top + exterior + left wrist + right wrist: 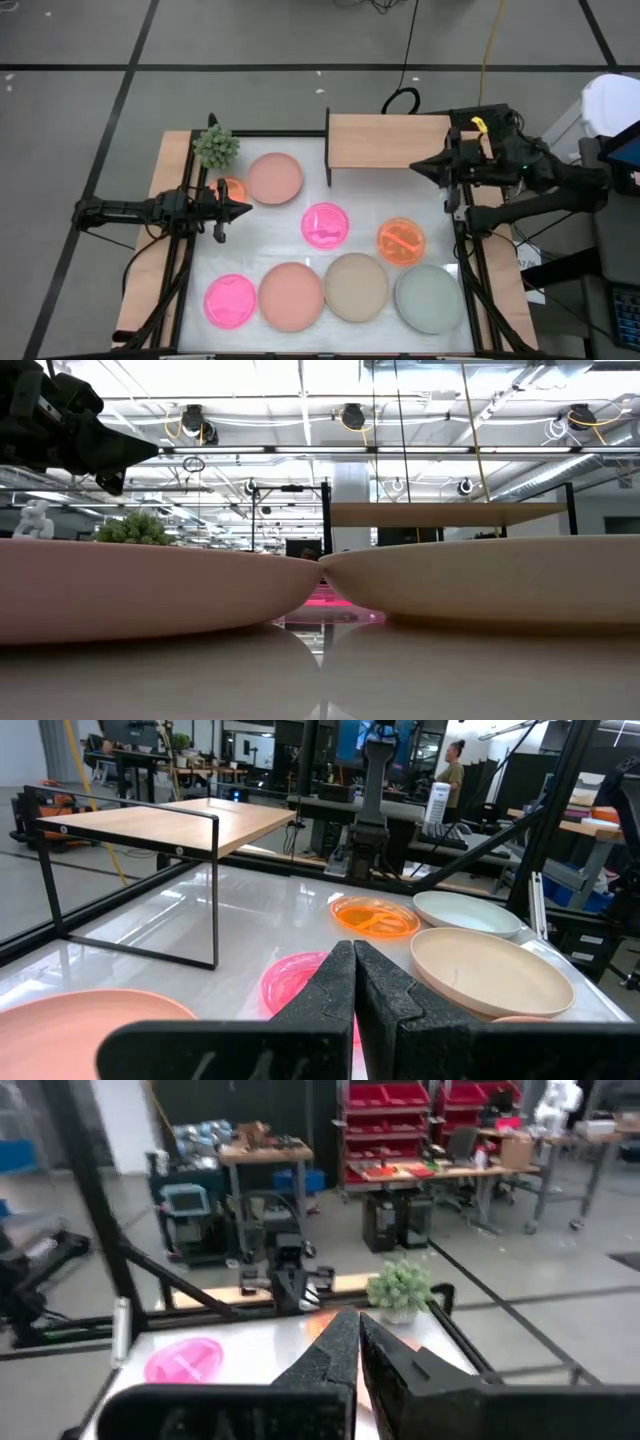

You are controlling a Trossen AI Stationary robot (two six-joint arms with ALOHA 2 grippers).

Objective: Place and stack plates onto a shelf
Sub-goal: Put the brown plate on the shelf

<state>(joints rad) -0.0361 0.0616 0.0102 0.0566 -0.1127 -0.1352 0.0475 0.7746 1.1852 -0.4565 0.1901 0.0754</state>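
Eight plates lie flat on the white table. A salmon plate (pixel 275 178) and a small orange one (pixel 232 189) are at the far left. A neon pink plate (pixel 325 225) and an orange one (pixel 401 240) lie mid-table. A neon pink (pixel 230 300), a salmon (pixel 291 296), a beige (pixel 356 287) and a grey-green plate (pixel 429 297) line the near edge. The wood-topped shelf (pixel 390 140) stands at the far side with nothing on it. My left gripper (pixel 243 210) is shut and empty, above the table beside the small orange plate. My right gripper (pixel 418 167) is shut and empty, at the shelf's near right edge.
A small spiky green plant (pixel 215 147) stands at the far left corner, beside the salmon plate. The table's dark frame rails (pixel 470 215) run along both sides. In the low view the near salmon (pixel 140 590) and beige (pixel 500 580) plates hide most of the table.
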